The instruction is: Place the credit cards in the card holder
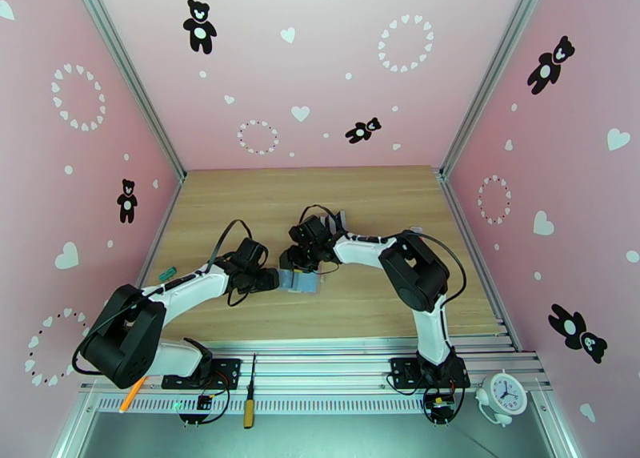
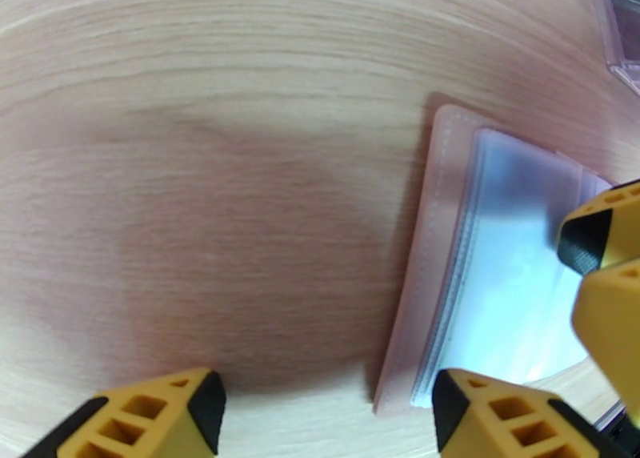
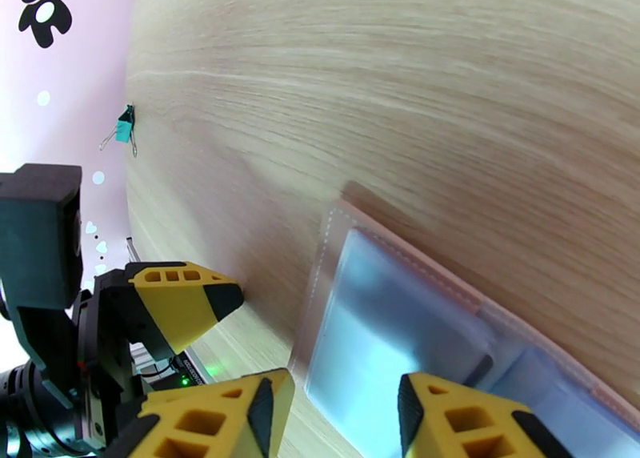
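Card holder lies open on the desk, clear sleeves facing up, between the two arms. Left gripper is spread wide, one finger at the holder's edge. Right gripper hangs over the sleeves, also spread, grasping nothing.

Two white-and-black jointed robot arms bend inward from side-by-side bases, their wrists meeting mid-scene. The left arm lies low, its forearm angled up and to the right. The right arm climbs to a dark raised elbow, then stretches left. The left arm's yellow two-finger gripper holds its black-tipped fingers wide apart. The right arm's matching yellow gripper sits just beside it, its own fingers parted more narrowly, with nothing visibly pinched between them.
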